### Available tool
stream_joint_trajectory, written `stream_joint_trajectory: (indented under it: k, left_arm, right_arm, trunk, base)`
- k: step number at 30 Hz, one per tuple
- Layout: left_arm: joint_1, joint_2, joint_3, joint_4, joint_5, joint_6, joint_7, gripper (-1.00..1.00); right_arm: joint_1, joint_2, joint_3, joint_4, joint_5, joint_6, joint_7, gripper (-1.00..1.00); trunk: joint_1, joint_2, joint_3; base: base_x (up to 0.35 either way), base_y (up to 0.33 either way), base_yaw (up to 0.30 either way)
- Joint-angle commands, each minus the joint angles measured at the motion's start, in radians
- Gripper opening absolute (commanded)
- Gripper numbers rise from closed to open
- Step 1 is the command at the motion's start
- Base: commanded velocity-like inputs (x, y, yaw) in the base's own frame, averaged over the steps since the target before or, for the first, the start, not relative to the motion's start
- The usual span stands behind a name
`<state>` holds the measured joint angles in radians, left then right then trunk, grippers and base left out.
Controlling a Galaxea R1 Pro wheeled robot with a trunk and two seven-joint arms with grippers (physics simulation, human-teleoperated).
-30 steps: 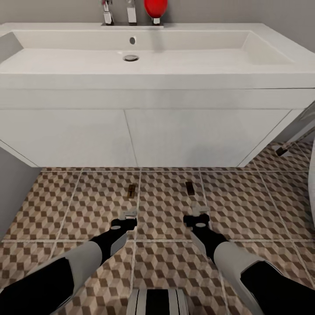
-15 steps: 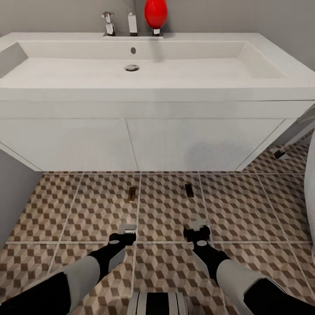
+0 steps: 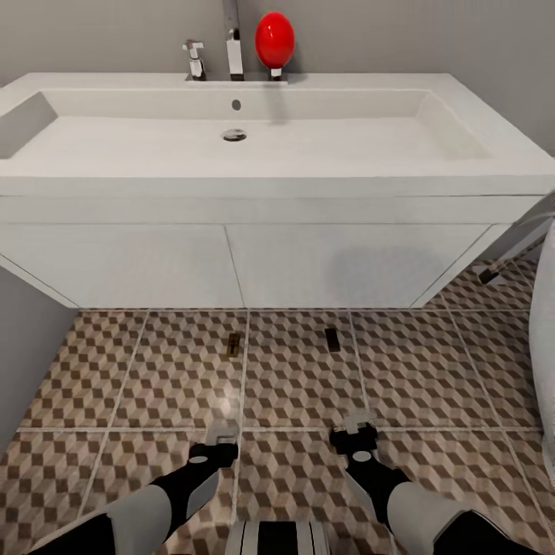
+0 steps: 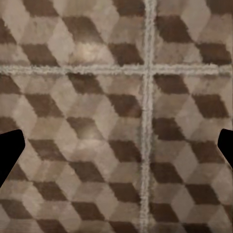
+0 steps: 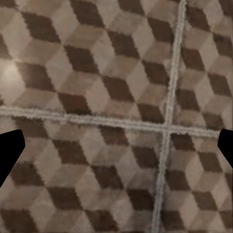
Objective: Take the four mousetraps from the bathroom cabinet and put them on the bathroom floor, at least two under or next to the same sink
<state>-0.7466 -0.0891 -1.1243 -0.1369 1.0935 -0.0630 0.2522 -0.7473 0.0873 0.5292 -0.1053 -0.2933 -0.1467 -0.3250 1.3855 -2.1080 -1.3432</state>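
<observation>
Two small dark mousetraps lie on the patterned bathroom floor (image 3: 416, 370) just in front of the white vanity: a tan one (image 3: 233, 344) by a grout line and a darker one (image 3: 332, 339) to its right. Above them is the wide white sink (image 3: 231, 166) with its chrome tap (image 3: 231, 35) and red knob (image 3: 275, 40). My left gripper (image 3: 222, 433) and right gripper (image 3: 356, 424) hang low over the tiles, each a short way nearer me than a trap. In both wrist views the dark fingertips (image 4: 9, 155) (image 5: 9, 155) stand wide apart, open, with bare floor between them.
A grey wall (image 3: 23, 347) closes the left side. A white bathtub edge (image 3: 546, 347) curves in at the right, with a dark-tipped slanted rod (image 3: 493, 271) beside the vanity's corner. My base (image 3: 277, 536) is at the bottom.
The camera has moved back, so the sink sits lower in the picture and more wall shows. Both grippers have drawn back from the two traps, which still lie in place.
</observation>
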Motion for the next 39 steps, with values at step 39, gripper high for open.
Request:
stream_joint_trajectory:
  k: [39]
  left_arm:
    - [0.200,0.015,-0.009,0.033,0.015,-0.027,-0.016,1.00]
  right_arm:
    - [0.214,-0.003,0.011,0.042,-0.010,-0.105,-0.002,1.00]
  trunk:
    - [-0.150,0.273,0.122]
  base:
    - [0.000,0.000,0.000]
